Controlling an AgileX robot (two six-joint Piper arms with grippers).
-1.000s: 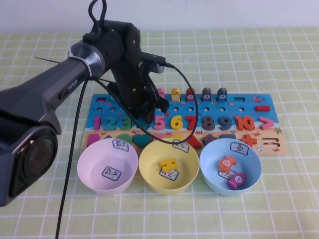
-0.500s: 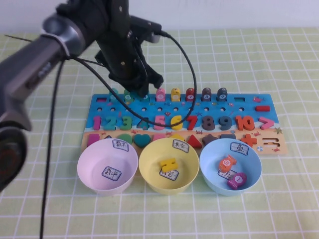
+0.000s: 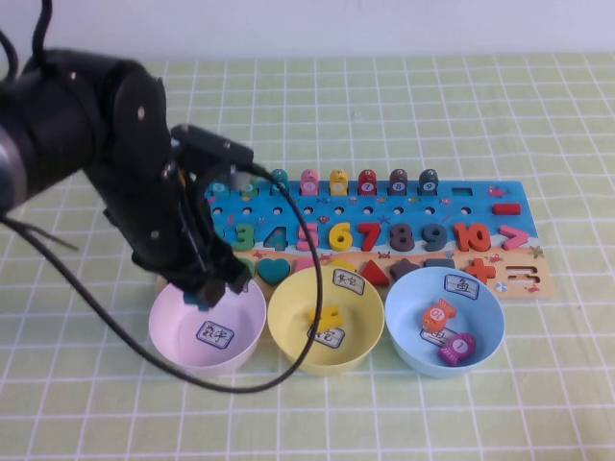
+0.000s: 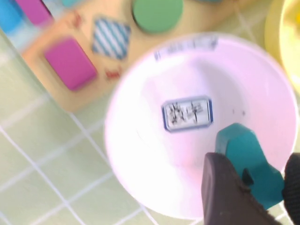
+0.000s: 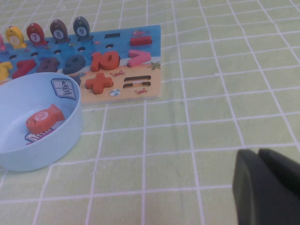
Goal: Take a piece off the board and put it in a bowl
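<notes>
My left gripper (image 3: 207, 291) hangs over the pale pink bowl (image 3: 183, 331), near its far rim. In the left wrist view the left gripper (image 4: 255, 180) is shut on the dark-teal piece (image 4: 241, 150), held above the bowl's (image 4: 150, 159) inside beside its white label. The blue board (image 3: 480, 197) with its tan strip lies just behind the bowls; its "4" sits in its slot (image 3: 277, 237). The board's near corner shows in the left wrist view (image 4: 61, 93). My right gripper (image 5: 258, 157) is shut and empty, low over the tablecloth, right of the board (image 5: 154, 75).
A yellow bowl (image 3: 288, 331) with a yellow piece stands in the middle. A light blue bowl (image 3: 404, 327) with fish pieces stands on the right and also shows in the right wrist view (image 5: 70, 126). The left arm's cable (image 3: 298, 317) loops over the yellow bowl.
My left arm has swung from above the board's back rows to the front left and risen over the pink bowl, carrying the teal piece.
</notes>
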